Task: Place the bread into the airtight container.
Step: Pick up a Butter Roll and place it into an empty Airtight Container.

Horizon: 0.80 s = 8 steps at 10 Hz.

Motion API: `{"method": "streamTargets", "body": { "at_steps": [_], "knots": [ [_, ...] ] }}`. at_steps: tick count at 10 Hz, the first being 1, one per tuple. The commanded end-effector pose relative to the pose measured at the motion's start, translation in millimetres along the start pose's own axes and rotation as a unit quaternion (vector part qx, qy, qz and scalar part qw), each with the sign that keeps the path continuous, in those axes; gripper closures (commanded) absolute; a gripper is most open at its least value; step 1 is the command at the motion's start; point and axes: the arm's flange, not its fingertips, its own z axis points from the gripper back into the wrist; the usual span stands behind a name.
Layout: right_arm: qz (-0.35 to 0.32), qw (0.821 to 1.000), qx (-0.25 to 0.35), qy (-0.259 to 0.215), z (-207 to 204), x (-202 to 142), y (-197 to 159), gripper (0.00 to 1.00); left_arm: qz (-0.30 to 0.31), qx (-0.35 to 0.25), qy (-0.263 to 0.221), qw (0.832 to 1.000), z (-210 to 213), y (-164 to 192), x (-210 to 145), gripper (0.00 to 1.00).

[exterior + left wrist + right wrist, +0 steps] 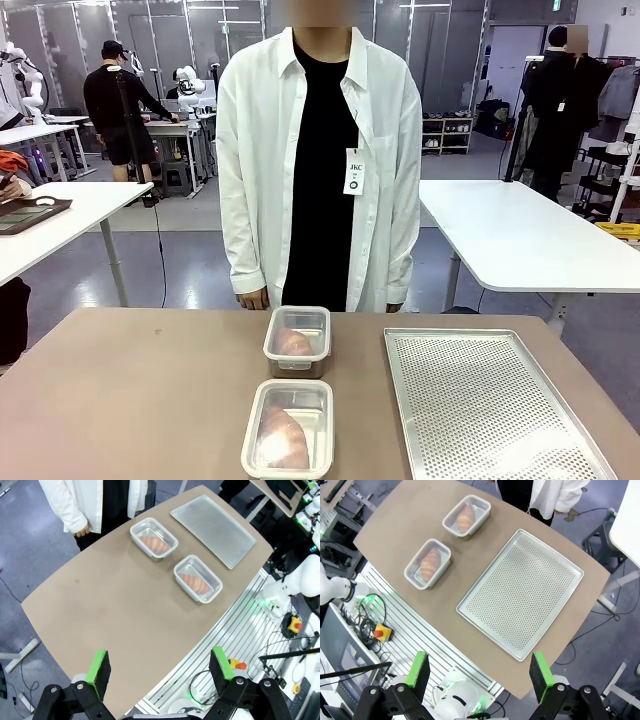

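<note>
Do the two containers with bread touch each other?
Apart. In the right wrist view a strip of bare table separates the near container from the far container; the front view shows the same gap.

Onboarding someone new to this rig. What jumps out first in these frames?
Two clear airtight containers, the near container and the far container, stand in a row mid-table, each with a piece of bread inside. To their right lies a bare perforated metal tray. A person in a white shirt stands at the far edge, while the left gripper and right gripper hang open, high above the table.
</note>
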Motion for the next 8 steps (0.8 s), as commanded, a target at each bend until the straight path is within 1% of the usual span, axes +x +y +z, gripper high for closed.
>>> {"method": "streamTargets", "body": {
  "at_steps": [1,8],
  "knots": [
    [0.008,1.0,0.004,0.002,3.1,0.7,-1.8,0.0,-0.008,-0.005,-0.003,1.0,0.5,-1.1,0.3,0.0],
    [0.008,1.0,0.004,0.002,3.1,0.7,-1.8,0.0,-0.008,-0.005,-0.003,1.0,0.5,-1.1,0.3,0.0]
  ]
}}
